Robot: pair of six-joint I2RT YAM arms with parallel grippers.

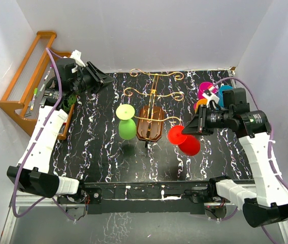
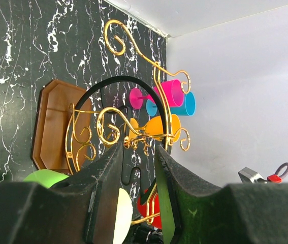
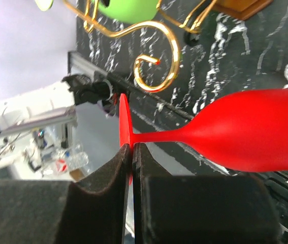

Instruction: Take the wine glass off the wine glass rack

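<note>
Red wine glass [image 1: 188, 144] tilted, just right of gold-wire, brown-based wine glass rack [image 1: 150, 124].

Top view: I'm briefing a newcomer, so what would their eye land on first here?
The red wine glass stands out most, tipped sideways right of centre, its foot pinched by the right gripper. Then comes the gold-wire wine glass rack in the middle of the black marbled table, with a green glass at its left.

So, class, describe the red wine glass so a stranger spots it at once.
On the black marbled table, find the gold wire rack at its middle. The red wine glass sits just right of its base, the only one the right gripper pinches.
</note>
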